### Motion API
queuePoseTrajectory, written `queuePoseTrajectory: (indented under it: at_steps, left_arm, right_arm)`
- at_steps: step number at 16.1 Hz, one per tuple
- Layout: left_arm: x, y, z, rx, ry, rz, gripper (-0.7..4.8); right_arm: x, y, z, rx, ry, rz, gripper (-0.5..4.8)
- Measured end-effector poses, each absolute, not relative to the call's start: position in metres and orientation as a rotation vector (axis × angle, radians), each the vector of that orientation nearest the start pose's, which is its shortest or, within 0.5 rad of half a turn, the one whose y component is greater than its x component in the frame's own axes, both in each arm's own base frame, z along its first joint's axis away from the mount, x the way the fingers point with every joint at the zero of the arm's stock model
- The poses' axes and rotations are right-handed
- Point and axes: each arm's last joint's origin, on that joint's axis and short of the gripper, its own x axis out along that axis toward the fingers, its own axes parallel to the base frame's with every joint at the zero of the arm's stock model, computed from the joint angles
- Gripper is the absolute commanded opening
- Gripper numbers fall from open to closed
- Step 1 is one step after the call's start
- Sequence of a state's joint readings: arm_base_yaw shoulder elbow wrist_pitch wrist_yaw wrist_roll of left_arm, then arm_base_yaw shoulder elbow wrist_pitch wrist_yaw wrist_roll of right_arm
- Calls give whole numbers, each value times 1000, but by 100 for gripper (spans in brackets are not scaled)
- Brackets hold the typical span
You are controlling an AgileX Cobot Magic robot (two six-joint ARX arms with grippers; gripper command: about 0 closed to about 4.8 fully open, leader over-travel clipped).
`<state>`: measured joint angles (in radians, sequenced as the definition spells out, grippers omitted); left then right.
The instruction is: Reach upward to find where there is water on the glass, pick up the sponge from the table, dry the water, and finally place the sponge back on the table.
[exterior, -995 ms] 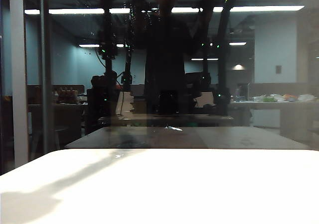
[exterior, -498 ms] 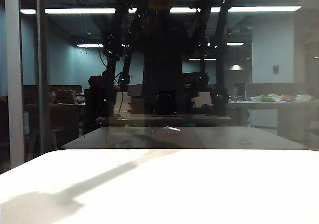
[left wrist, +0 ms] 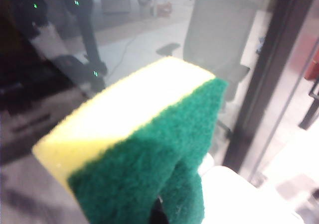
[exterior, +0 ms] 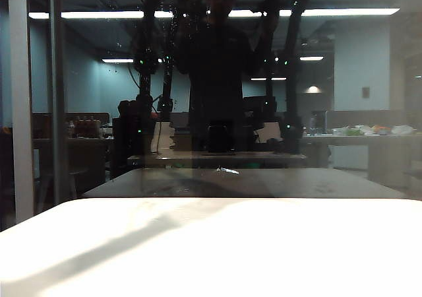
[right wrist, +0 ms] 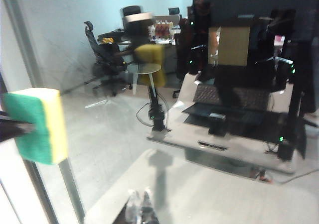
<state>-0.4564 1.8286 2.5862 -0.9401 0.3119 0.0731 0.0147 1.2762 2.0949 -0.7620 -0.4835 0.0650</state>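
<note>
The left hand (right wrist: 15, 129) was clamped on the rectangular yellow foam sponge (left wrist: 134, 149) with green scouring layer, raised near the dark clear glass pane (exterior: 264, 79); the right hand (right wrist: 139, 209), above the plain white tabletop (exterior: 231, 251), was shut and empty.

bench (exterior: 264, 257): broad, plain white top; its far edge sits just beside the window pane
surface: a soft grey shadow slants across its left side
</note>
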Motion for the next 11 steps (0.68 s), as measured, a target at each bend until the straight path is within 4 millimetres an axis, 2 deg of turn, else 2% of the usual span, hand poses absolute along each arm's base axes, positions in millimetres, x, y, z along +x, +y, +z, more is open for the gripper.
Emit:
queuePoseTrajectory:
  at_steps: [4,6,8,11]
  left_arm:
    - [264,-140,543,95,344,-776,-6]
    - [255,-139,542,89,384,-830,-6]
    - [240,-136,548,89,376,-865,-6]
    - [205,-117,562,97,327,-860,-6]
  right_arm:
    - [137,14,585,8,-74,435,-2]
    - [133,14,586,8,-76,434,-2]
    - [131,14,585,9,-70,435,-2]
    - [125,14,584,11,-59,434,-2]
